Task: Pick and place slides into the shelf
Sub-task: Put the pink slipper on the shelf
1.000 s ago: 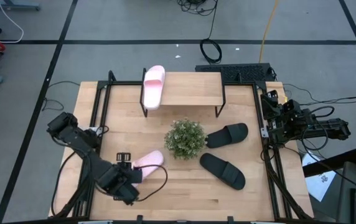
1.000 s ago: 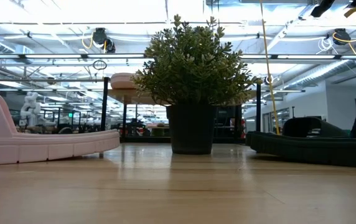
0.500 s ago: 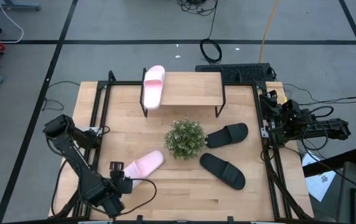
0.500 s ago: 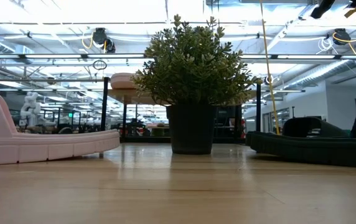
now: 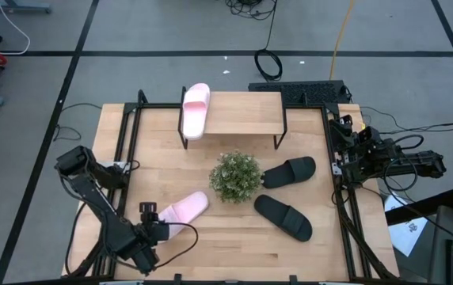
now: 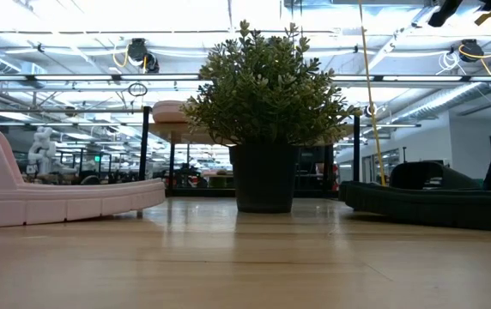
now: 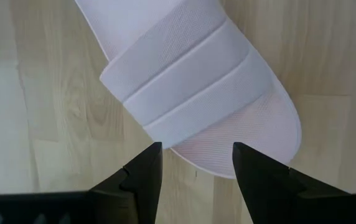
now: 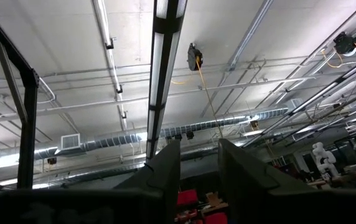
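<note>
One pale pink slide [image 5: 184,208] lies flat on the table near the front left, and its strap [image 7: 184,68] shows in the left wrist view. My left gripper [image 5: 157,225] hangs open over that slide's near-left end [image 7: 240,143], pointing steeply down. Its fingers [image 7: 142,174] stand above the slide's side edge, apart from it. A second pink slide [image 5: 196,109] rests on the left end of the shelf [image 5: 242,115]. Two black slides [image 5: 290,171] [image 5: 283,217] lie right of the plant. My right gripper [image 8: 200,155] waits at the table's right edge, open and aimed at the ceiling.
A bushy green plant in a dark pot [image 5: 235,176] stands mid-table between the pink slide and the black ones. The shelf's board to the right of the pink slide is bare wood. Black frame rails [image 5: 123,150] run along both table sides.
My left gripper has swung toward the table's near-left corner and sunk. It has stayed over the pink slide's near-left end. Its fingers have stayed open. The slide has not moved.
</note>
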`<state>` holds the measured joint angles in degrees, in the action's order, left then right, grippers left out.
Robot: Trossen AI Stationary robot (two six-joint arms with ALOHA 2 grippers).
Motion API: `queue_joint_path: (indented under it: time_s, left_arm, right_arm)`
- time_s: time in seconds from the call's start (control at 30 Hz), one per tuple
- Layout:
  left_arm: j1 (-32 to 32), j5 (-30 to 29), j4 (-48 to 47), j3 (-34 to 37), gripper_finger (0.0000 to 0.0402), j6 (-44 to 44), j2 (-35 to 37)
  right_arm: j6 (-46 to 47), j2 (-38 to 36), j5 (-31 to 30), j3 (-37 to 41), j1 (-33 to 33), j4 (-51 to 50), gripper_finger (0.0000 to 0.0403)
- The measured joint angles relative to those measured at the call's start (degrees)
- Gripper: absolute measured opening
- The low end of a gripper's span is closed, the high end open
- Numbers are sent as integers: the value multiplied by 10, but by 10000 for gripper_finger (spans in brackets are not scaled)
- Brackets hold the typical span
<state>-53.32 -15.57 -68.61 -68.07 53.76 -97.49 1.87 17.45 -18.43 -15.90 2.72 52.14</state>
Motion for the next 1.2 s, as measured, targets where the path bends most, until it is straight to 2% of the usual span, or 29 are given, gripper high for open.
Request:
queue_joint_path:
  time_s: [0.5, 0.8, 1.2]
  left_arm:
    - [-11, -17, 29, 49, 191, 4, 0]
    - [-11, -55, 38, 61, 191, 8, 0]
    - [-27, -74, 68, 84, 191, 6, 0]
  right_arm:
    - [-2, 0, -14, 0, 0, -2, 100]
    - [4, 0, -14, 0, 0, -2, 100]
    - [5, 13, -14, 0, 0, -7, 100]
